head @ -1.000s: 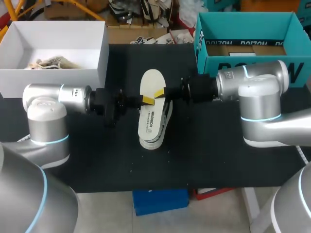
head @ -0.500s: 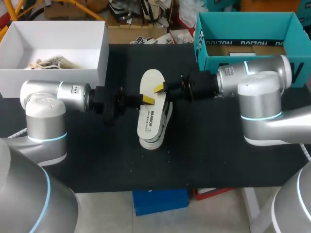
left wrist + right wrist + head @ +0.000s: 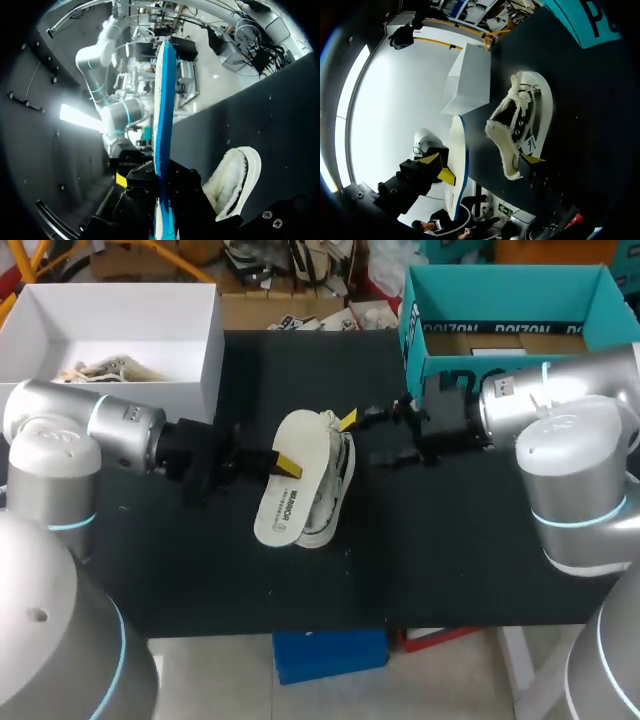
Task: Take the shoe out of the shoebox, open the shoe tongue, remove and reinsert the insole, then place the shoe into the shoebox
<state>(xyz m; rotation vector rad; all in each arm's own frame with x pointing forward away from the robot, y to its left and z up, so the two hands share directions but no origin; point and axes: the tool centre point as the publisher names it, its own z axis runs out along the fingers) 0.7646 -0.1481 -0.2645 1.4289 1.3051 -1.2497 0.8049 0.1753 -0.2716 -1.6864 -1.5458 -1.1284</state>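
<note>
A white insole (image 3: 283, 492) with a blue underside (image 3: 163, 125) is clamped at its edge by my left gripper (image 3: 284, 463), which comes in from the left. In the left wrist view the insole stands edge-on between the fingers. The black-and-white sneaker (image 3: 332, 485) stands upright on the black table, just right of the insole and partly under it; its fleecy opening (image 3: 507, 145) faces up. My right gripper (image 3: 365, 438) hangs open just right of the shoe, one yellow fingertip (image 3: 532, 159) near the shoe's collar, holding nothing.
An open teal shoebox (image 3: 436, 370) stands at the back right, behind my right arm. An open white box (image 3: 205, 365) with another shoe inside stands at the back left. The table's front edge (image 3: 330, 628) lies well in front of the shoe.
My right gripper opened, let go of the insole and drew back to the right. My left arm pulled the insole left and towards the front, turning it; the shoe shifted slightly.
</note>
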